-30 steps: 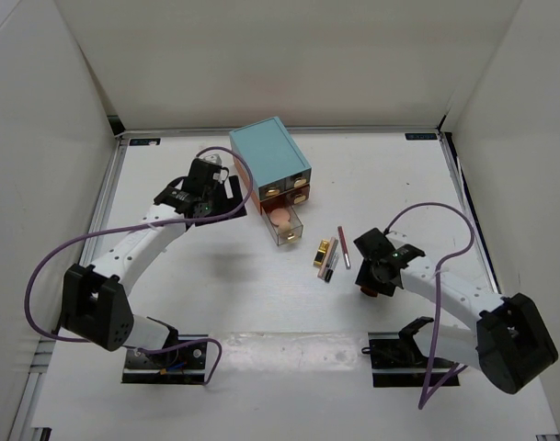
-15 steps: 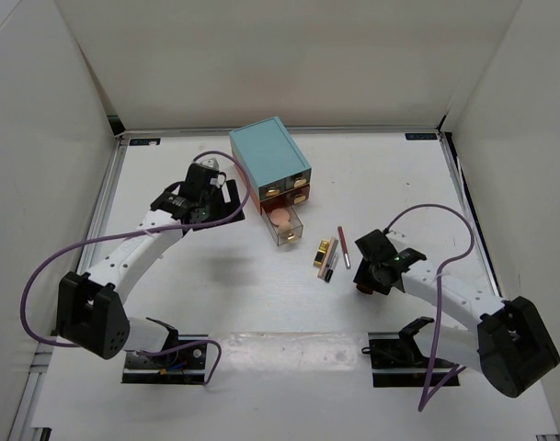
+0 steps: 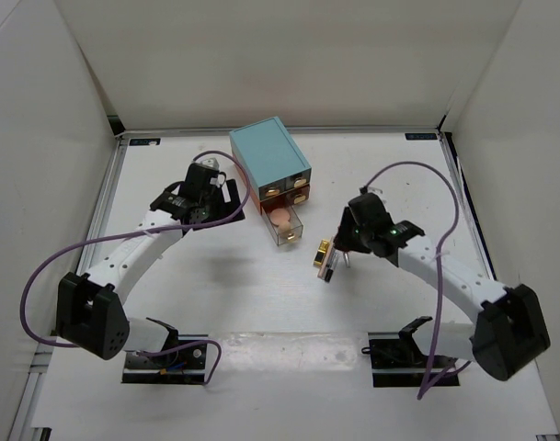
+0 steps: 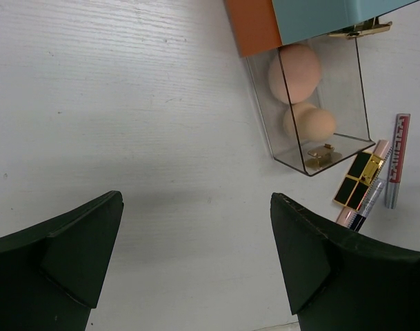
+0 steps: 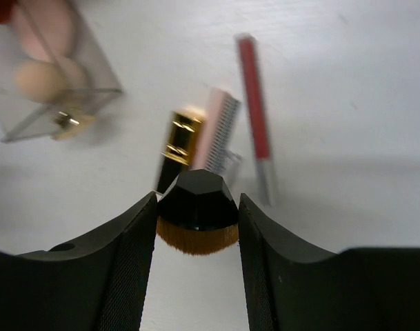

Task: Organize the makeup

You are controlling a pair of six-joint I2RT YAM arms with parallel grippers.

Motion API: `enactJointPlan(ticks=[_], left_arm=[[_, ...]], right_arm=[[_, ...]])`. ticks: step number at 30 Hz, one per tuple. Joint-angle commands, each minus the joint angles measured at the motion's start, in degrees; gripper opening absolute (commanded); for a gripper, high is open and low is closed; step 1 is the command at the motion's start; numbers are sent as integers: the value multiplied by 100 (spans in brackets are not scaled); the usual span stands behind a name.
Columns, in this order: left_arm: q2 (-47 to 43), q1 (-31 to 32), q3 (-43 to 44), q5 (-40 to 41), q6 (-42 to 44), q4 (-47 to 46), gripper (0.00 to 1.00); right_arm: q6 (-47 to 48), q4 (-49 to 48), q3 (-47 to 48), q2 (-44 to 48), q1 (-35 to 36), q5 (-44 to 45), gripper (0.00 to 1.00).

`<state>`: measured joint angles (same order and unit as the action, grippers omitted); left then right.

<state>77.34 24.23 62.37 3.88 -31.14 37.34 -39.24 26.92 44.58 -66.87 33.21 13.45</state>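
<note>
My right gripper [image 5: 197, 222] is shut on a short makeup brush [image 5: 196, 207] with a black faceted cap and brown bristles. It hovers above a gold lipstick tube [image 5: 178, 146], a pale pink tube [image 5: 214, 134] and a slim red stick [image 5: 254, 103] lying side by side. In the top view the right gripper [image 3: 346, 243] is just right of the lipstick [image 3: 324, 250]. Two peach sponges [image 4: 294, 69] lie in the open clear drawer [image 4: 320, 164]. My left gripper [image 4: 196, 200] stands wide open over bare table, left of the drawer.
The teal drawer box [image 3: 268, 154] with gold handles stands at the back middle, its clear drawer [image 3: 284, 225] pulled out toward me over an orange base [image 4: 254, 27]. White walls enclose the table on three sides.
My right arm has swung up and left from the table's right side, carrying the brush over the lipstick cluster. The left arm has hardly moved.
</note>
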Motion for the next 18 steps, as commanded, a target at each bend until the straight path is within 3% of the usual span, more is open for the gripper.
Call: enactJointPlan(ticks=[1,4,12,18], left_arm=[[-141,29,266,104,11,27,98],[-79,12,381,236,72,133,98],[-70,12,522,298,37,256,98],[0,20,653,377,-7,309,98]], right_arm=[[628,-1196,603,-694,106,-536,25],[935,-1881,1498,-1799,404,-651,25],[1077,-2444,3039,-3506,651,-783,28],[954,-2446,3443,-4070,652,-642,54]])
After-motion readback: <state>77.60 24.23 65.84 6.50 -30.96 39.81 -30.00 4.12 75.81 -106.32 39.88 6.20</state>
